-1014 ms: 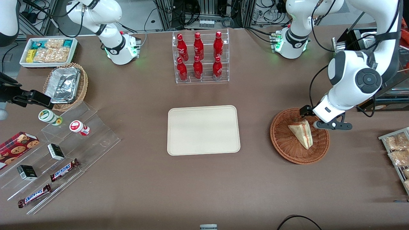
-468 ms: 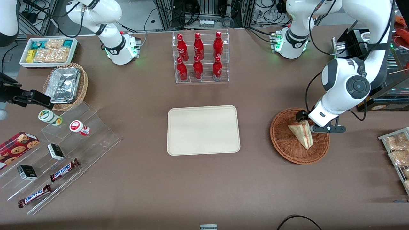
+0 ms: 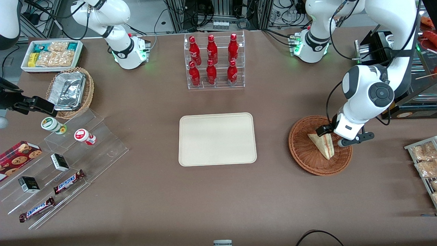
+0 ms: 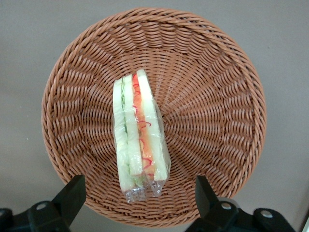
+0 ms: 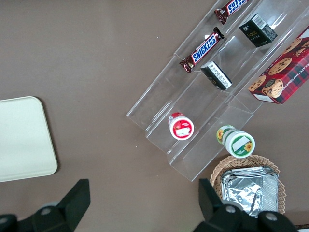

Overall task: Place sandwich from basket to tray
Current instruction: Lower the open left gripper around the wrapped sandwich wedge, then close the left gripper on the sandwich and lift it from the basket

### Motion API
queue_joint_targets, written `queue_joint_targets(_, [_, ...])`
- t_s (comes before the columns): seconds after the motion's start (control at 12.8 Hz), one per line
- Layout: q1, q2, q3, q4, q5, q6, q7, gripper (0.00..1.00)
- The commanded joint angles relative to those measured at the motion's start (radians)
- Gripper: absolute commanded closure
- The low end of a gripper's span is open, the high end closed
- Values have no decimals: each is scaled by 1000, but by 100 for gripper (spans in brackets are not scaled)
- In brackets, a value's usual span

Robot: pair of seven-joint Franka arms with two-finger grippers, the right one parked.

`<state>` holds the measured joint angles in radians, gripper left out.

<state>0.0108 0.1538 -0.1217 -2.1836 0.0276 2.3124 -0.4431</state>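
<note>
The sandwich (image 3: 322,145) (image 4: 139,135), a wrapped pale wedge with red and green filling stripes, lies in the round reddish-brown wicker basket (image 3: 304,153) (image 4: 212,106) toward the working arm's end of the table. My gripper (image 3: 330,135) (image 4: 140,195) hangs well above the sandwich's broad end, farther from the front camera than its tip. It is open, and its black fingers (image 4: 72,195) are still above the wrapped end, not yet around it. The cream-beige tray (image 3: 217,139) lies flat at the table's middle with nothing on it.
A clear rack of red bottles (image 3: 214,60) stands farther from the front camera than the tray. Packaged snacks (image 3: 423,159) lie beside the basket at the table's end. A tiered clear shelf with candy bars and cups (image 3: 65,160) and a tan basket of foil trays (image 3: 70,90) sit toward the parked arm's end.
My gripper has dropped lower and shifted a little over the sandwich's broad end in the basket. The sandwich has not moved.
</note>
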Motion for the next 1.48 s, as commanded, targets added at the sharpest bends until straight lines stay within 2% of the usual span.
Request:
queue_joint_targets(0.0, [8,7,-6,-8,-12,42,-116,0])
queue_joint_targets(0.16, [5,21,-6,-10,-11,58,-222,0])
queue_joint_targets(1.17, [6,153,7,-12,37,162,-223,0])
queue_joint_targets(1.25, [6,151,7,-12,37,160,-229,10])
queue_joint_targets(1.4, [6,144,8,-13,37,142,-224,69])
